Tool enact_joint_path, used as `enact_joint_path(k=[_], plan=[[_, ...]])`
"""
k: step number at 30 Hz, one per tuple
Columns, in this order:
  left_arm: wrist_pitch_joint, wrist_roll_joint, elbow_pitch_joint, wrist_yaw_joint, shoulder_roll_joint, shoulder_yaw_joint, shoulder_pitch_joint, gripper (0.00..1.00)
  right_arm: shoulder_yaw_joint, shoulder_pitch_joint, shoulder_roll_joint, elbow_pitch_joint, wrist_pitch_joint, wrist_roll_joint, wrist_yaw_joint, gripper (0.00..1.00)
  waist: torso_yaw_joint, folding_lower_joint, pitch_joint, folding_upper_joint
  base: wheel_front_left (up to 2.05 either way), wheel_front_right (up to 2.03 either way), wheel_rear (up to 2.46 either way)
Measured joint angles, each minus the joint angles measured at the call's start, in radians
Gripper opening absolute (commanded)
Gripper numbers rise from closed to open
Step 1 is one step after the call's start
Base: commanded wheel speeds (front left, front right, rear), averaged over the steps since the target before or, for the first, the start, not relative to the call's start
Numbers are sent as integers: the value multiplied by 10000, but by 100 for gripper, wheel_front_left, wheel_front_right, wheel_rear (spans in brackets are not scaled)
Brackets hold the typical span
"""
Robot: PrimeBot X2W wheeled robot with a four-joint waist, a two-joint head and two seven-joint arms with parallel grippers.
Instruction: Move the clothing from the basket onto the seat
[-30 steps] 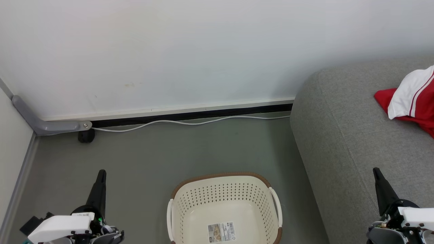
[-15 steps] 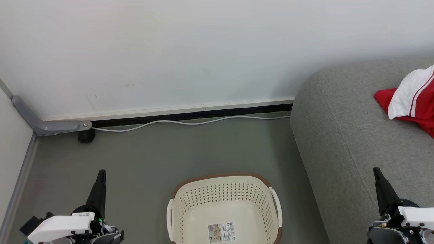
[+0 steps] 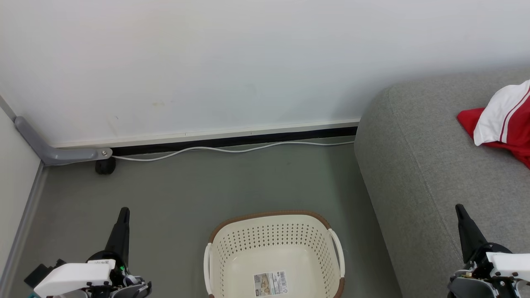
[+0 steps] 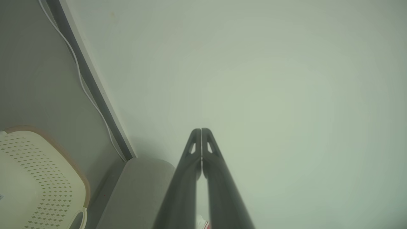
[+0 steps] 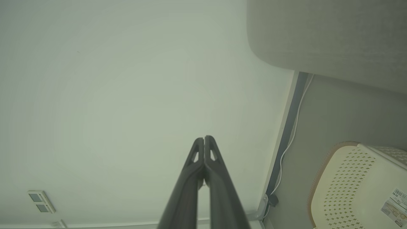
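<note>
Left tool [image 3: 123, 212] and right tool [image 3: 458, 208] are both clenched on nothing, one over the grey floor [image 3: 207, 186] beside the cream-white perforated plastic basket [image 3: 269, 236], the other over the front of the large light grey fabric seat [image 3: 414, 174]. Bright red-and-white clothing [image 3: 503, 120] lies on the seat, and the basket's visible bottom carries just a paper label [image 3: 270, 283], so the task looks finished. Finishing well, I judge, means keeping both arms clear and checking the basket's hidden near edge for a leftover garment.
</note>
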State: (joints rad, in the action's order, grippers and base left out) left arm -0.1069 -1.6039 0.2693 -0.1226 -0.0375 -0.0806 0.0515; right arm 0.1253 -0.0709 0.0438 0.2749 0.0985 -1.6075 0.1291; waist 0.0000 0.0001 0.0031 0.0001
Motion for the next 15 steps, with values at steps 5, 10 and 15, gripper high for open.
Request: enact_joint_path(k=[5, 10, 15], plan=[[0, 0, 0, 0, 0, 0, 0, 0, 4, 0, -2, 0, 54, 0, 0, 0, 0, 0, 0, 0, 0, 0, 0], [0, 0, 0, 0, 0, 0, 0, 0, 6, -1, -4, 0, 54, 0, 0, 0, 0, 0, 0, 0, 0, 0, 0], [0, 0, 0, 0, 0, 0, 0, 0, 8, -1, -6, 0, 54, 0, 0, 0, 0, -1, 0, 0, 0, 0, 0]])
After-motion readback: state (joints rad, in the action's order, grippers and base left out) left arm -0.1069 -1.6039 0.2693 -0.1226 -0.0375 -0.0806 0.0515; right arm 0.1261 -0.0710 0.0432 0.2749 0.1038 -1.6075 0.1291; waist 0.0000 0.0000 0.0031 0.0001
